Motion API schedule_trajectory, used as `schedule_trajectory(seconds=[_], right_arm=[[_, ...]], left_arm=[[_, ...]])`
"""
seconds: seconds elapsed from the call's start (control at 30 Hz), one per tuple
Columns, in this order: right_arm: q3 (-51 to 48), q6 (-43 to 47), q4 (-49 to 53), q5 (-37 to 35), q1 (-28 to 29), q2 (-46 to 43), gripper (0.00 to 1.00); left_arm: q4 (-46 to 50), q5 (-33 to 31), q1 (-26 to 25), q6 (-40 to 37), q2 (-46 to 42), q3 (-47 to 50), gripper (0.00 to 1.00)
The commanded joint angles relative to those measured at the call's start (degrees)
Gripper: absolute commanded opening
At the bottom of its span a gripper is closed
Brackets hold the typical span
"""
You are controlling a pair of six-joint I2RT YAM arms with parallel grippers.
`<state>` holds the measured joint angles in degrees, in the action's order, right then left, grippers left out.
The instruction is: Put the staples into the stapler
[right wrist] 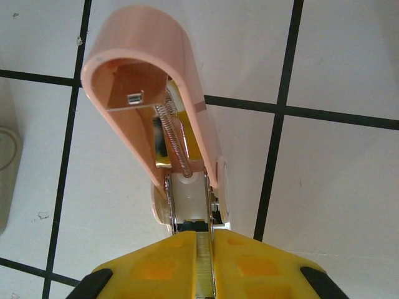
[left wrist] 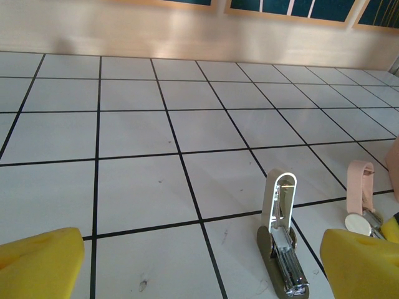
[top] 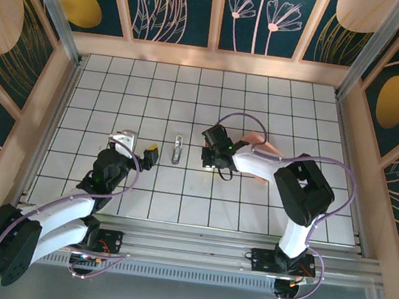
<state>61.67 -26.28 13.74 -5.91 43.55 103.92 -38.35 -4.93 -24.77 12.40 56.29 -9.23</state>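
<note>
A pink stapler (right wrist: 156,81) stands with its lid swung up, spring and inner rail bared. My right gripper (right wrist: 207,249) is shut on the staples (right wrist: 206,265), a thin silvery strip held lengthwise between the yellow pads, its front end at the mouth of that rail. From above, the right gripper (top: 210,160) sits mid-table. A whitish-grey stapler (left wrist: 280,240) lies just left of it, also open with lid upright and metal rail showing; from above the whitish-grey stapler (top: 177,149) is a slim bar. My left gripper (top: 151,155) hangs open a little left of it, its jaws wide with nothing between them (left wrist: 199,268).
A pink tray (top: 262,140) lies behind the right arm. The pink stapler (left wrist: 360,190) shows right of the pale one in the left wrist view. Wooden walls (top: 212,60) ring the tiled table, and a metal rail (top: 194,238) runs along its near edge.
</note>
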Motion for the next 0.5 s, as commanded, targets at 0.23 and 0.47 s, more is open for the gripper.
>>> schedule_trajectory(seconds=[0.23, 0.47], right_arm=[[-0.3, -0.4, 1.0, -0.7, -0.4, -3.1, 0.18], [-1.5, -0.7, -0.4, 0.3, -0.8, -2.7, 0.19]], left_arm=[[0.1, 0.5, -0.2, -0.6, 0.2, -1.5, 0.96], [0.3, 0.6, -0.2, -0.6, 0.1, -1.5, 0.97]])
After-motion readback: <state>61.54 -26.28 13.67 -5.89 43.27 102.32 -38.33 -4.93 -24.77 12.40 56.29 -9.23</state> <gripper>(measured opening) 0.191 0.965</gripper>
